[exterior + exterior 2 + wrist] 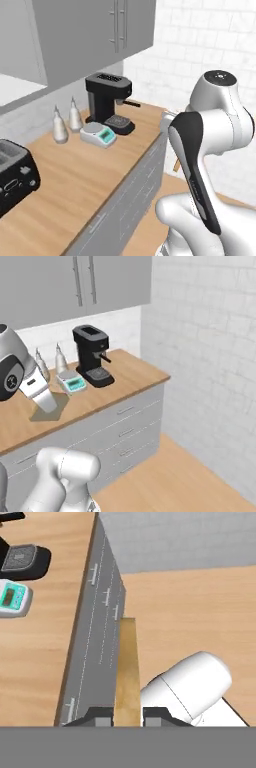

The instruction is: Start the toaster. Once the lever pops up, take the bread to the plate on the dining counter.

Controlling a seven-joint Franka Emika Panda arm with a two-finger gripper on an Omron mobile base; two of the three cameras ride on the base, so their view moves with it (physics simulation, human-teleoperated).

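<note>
In the hand view my gripper (127, 714) is shut on the bread (127, 662), a thin tan slice seen edge-on that runs away from the fingertips (100, 716). It hangs over the front edge of the wall worktop, above the grey drawer fronts and the wood floor. The black toaster (15, 175) sits on that worktop at the far left of the left base view, well away from the hand. The plate and the dining counter are out of view.
On the wall worktop (90, 170) stand a black coffee machine (107, 100), a small white scale (98, 135) and two pale bottles (60, 126). Grey drawers (125, 428) run below, grey wall cabinets (80, 281) above. A tiled wall (210, 356) closes the right side.
</note>
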